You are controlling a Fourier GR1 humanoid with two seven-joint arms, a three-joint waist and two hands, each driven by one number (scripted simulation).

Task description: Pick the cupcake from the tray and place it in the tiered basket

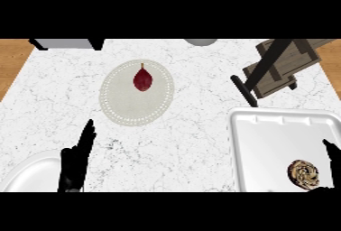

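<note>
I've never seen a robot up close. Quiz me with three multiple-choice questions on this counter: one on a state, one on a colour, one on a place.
1. How is the left hand?
A. open, fingers straight
B. curled into a fist
C. out of view

2. What colour is the teardrop-shaped item on the round beige plate?
A. yellow
B. green
C. dark red

3. Where is the cupcake?
A. in the left hand
B. on the beige plate
C. on the white tray

Answers:
1 A: its fingers point straight up at the lower left, holding nothing.
2 C: the item is dark red against the pale plate.
3 C: the cupcake sits in the tray's near right corner.
</note>
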